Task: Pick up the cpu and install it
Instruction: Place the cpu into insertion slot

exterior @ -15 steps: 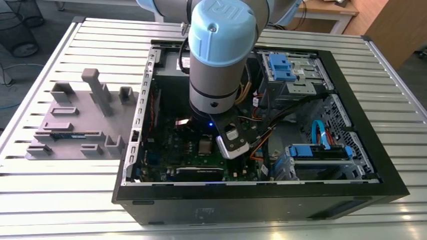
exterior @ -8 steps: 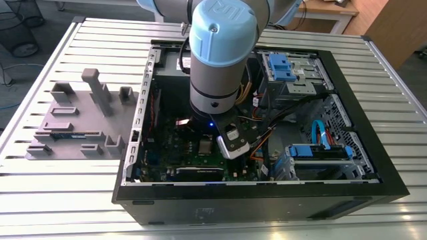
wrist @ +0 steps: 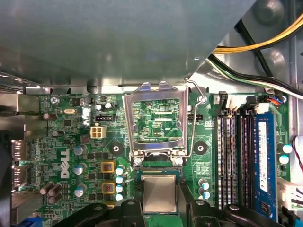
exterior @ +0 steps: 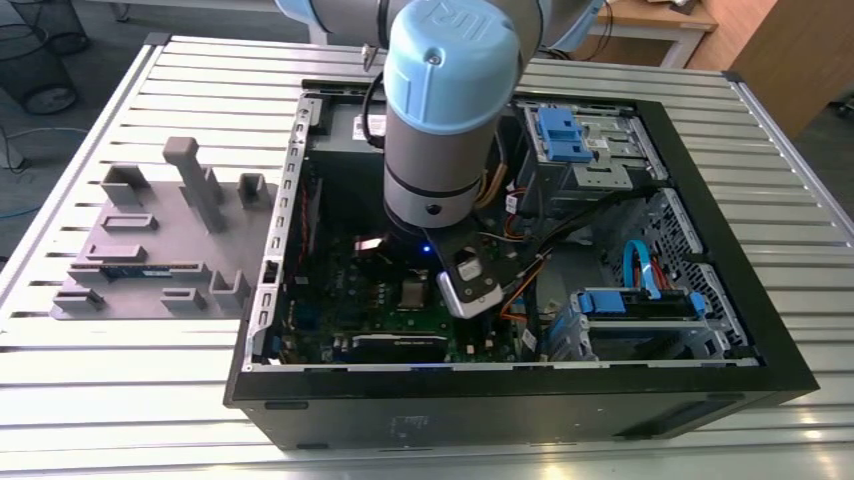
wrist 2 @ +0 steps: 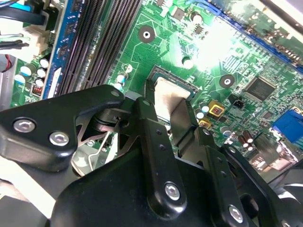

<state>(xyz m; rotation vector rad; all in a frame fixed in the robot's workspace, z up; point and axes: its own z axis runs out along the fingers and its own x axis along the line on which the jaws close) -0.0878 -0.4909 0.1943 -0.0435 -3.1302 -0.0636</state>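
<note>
The cpu (wrist: pixel 159 191), a small silver square, lies level in or just over the dark socket on the green motherboard (wrist: pixel 71 137). My gripper (wrist: pixel 159 204) is part open around the cpu, one black finger beside each of two opposite edges. In the second wrist view the fingers (wrist 2: pixel 150 118) run down along the cpu (wrist 2: pixel 166 94). Beside the socket the metal socket frame (wrist: pixel 154 120) stands hinged open. In the exterior view my gripper (exterior: pixel 424 288) reaches down into the open computer case (exterior: pixel 721 330).
Memory slots (wrist: pixel 234 156) and a blue memory stick (wrist: pixel 264 161) run beside the socket. Yellow and black cables (wrist: pixel 255 45) cross nearby. Capacitors (wrist: pixel 119 182) stand close to one finger. A grey tray (exterior: pixel 134 250) with fixtures sits at the exterior view's left, drive cages (exterior: pixel 587 150) at its right.
</note>
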